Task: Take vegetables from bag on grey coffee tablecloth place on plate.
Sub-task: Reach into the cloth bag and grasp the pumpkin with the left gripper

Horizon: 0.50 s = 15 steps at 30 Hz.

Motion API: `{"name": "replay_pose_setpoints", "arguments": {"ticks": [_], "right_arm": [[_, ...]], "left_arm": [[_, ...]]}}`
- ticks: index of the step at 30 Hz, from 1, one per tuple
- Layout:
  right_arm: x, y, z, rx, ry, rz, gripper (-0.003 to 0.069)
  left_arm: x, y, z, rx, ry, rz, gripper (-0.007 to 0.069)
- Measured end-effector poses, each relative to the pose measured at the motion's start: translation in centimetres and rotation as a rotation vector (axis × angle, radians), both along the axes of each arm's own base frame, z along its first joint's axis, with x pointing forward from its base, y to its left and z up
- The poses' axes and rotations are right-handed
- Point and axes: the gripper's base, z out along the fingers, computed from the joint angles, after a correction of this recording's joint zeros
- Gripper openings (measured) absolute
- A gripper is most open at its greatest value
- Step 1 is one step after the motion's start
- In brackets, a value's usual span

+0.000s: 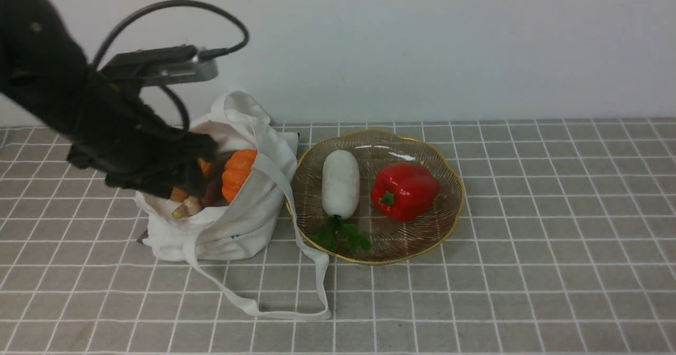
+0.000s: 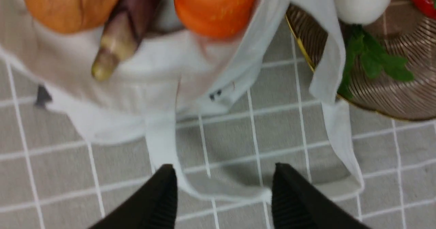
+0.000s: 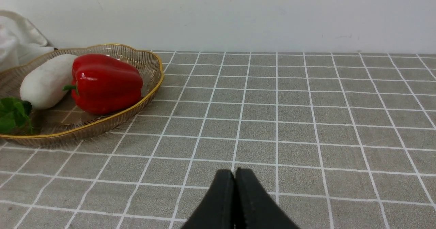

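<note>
Front view — pumpkin half hidden in bag; left tool wide — right tool closed.

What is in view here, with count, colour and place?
bag: 1, white, left of plate
pumpkin: 1, orange, in bag
round vegetable: 1, dull orange, in bag
long vegetable: 1, purple, pale tip, in bag
plate: 1, amber, gold rim, on tablecloth
radish: 1, white, green leaves, on plate
pepper: 1, red, on plate
tablecloth: 1, grey-brown, white grid, under all
left gripper: 1, black, open, by bag
right gripper: 1, black, shut, over bare tablecloth
</note>
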Motion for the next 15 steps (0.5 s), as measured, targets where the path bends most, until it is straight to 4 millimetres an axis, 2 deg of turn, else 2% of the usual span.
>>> {"name": "replay_pose_setpoints", "arguments": {"ticks": [1, 2, 4, 7, 11, 15], "right_arm": [[0.0, 0.0, 0.0, 0.000, 0.000, 0.000, -0.0015], [0.0, 0.0, 0.0, 0.000, 0.000, 0.000, -0.0015], [0.0, 0.0, 0.0, 0.000, 0.000, 0.000, -0.0015], [0.0, 0.0, 0.0, 0.000, 0.000, 0.000, -0.0015], [0.0, 0.0, 0.0, 0.000, 0.000, 0.000, -0.0015], [0.0, 0.0, 0.0, 0.000, 0.000, 0.000, -0.0015]], "left_arm": [[1.2, -0.2, -0.6, 0.027, 0.005, -0.005, 0.0421], [1.3, -0.2, -0.4, 0.032, -0.004, -0.006, 0.0421], [3.7, -0.3, -1.4, 0.077, -0.003, 0.000, 0.0478], [5.9, -0.6, -2.9, 0.104, 0.013, -0.005, 0.0514], [7.2, -2.2, -4.1, 0.114, 0.038, -0.051, 0.0524], [7.2, -3.6, -3.8, 0.116, 0.015, -0.085, 0.0524]]}}
